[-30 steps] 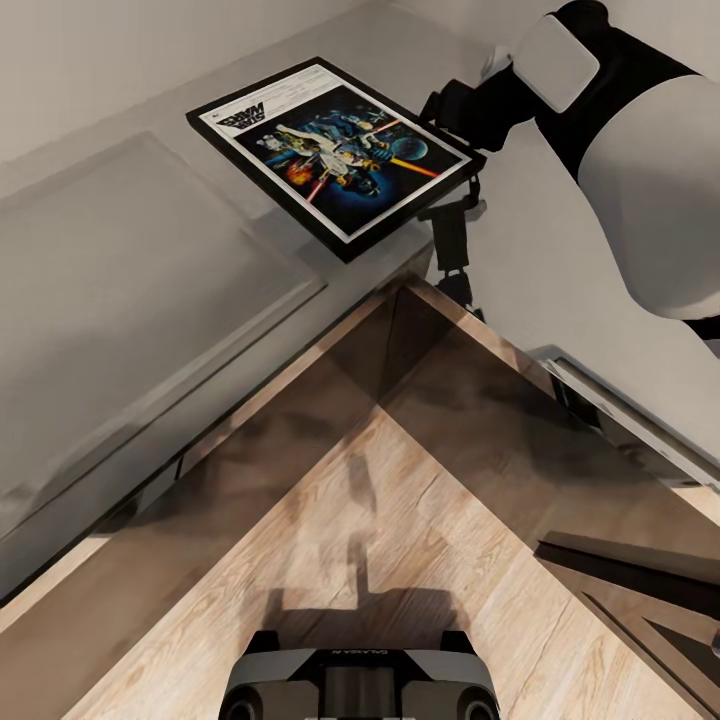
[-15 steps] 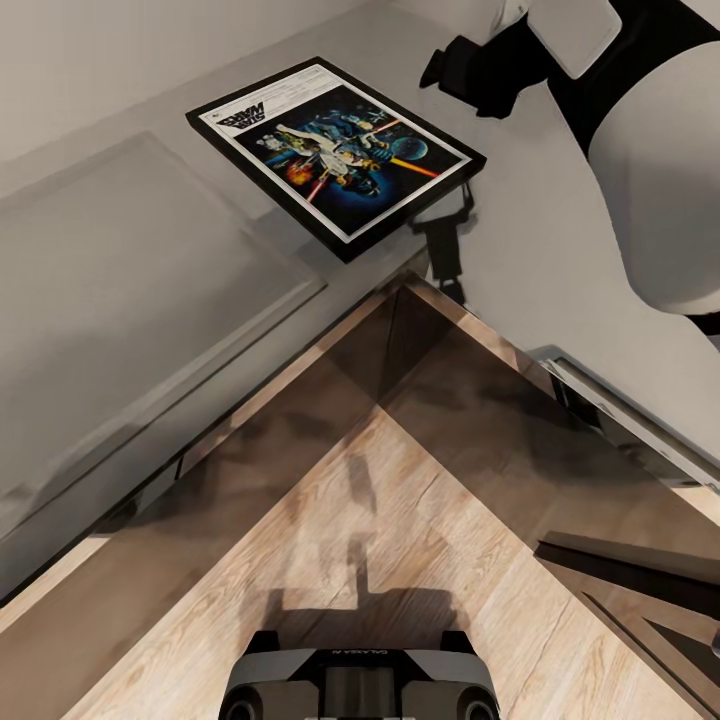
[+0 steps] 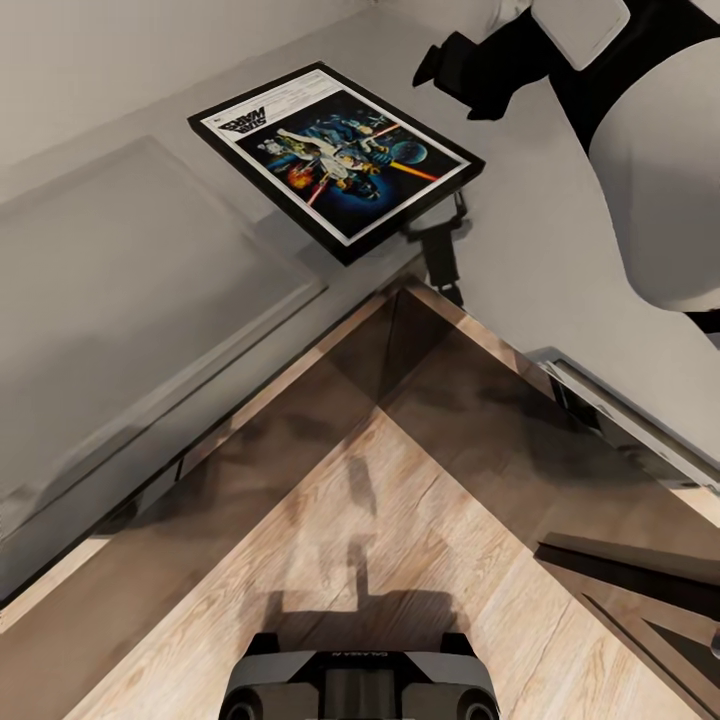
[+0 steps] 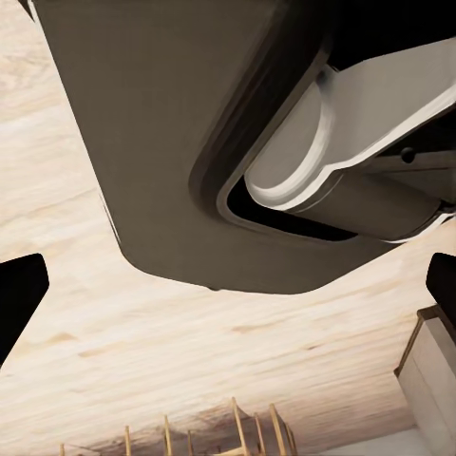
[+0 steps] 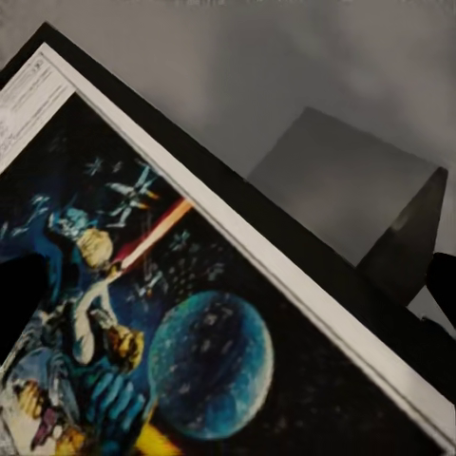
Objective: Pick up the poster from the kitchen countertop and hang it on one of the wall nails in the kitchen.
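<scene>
Looking down from the head view and seeing the poster [image 3: 335, 160] sitting over the grey desk [image 3: 120, 290] up around 12 o'clock, right by the inside corner of the L. Noticing the white title strip pointing off toward 10 o'clock and the opposite end toward 3 o'clock. Spotting a dark shadow under its near corner, so not being able to tell whether it's lying fully flat on the desk or tipped up a bit. Seeing the right arm [image 3: 640, 150] reaching in from 2 o'clock, with its dark wrist end hovering just beyond the poster's far edge, apart from the frame. Checking the right wrist view: right fingers [image 5: 443, 280] spread wide apart, gripping nothing, looking down at the poster's planet-and-lightsaber artwork and black frame. Checking the left wrist view: left fingers [image 4: 15, 304] also spread apart and holding nothing, hanging above the wooden floor [image 4: 190, 351]. Catching the robot's base [image 3: 358, 685] at 6 o'clock on that same floor.
</scene>
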